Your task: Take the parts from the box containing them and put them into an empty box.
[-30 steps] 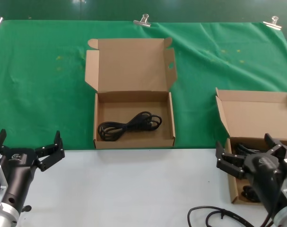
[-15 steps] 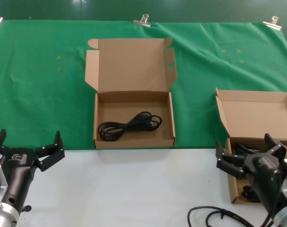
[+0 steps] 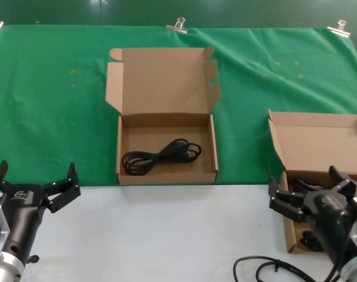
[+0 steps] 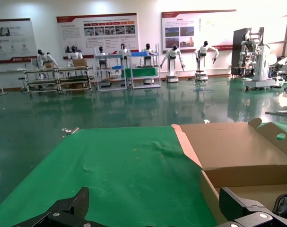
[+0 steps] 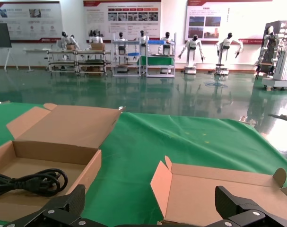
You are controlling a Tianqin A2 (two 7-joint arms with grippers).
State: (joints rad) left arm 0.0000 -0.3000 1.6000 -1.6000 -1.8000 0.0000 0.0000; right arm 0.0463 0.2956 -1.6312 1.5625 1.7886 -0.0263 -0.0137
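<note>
The box with wide, slotted lid flaps [image 3: 166, 126] stands open in the middle of the green cloth and holds one looped black power cord [image 3: 160, 157]. The box with narrow lid flaps [image 3: 316, 138] stands open at the right edge; black cords [image 3: 309, 239] show inside it, mostly hidden behind my right gripper [image 3: 303, 179]. That gripper is open and empty, hovering over this box's front. My left gripper [image 3: 37, 173] is open and empty over the white table at the near left. The right wrist view shows the cord [image 5: 34, 182] and both boxes.
A green cloth [image 3: 49, 106] covers the far half of the table, held by metal clips [image 3: 177, 24] at its back edge. The near half is white table [image 3: 166, 235]. The robot's thick black cable [image 3: 272, 267] loops at the near right.
</note>
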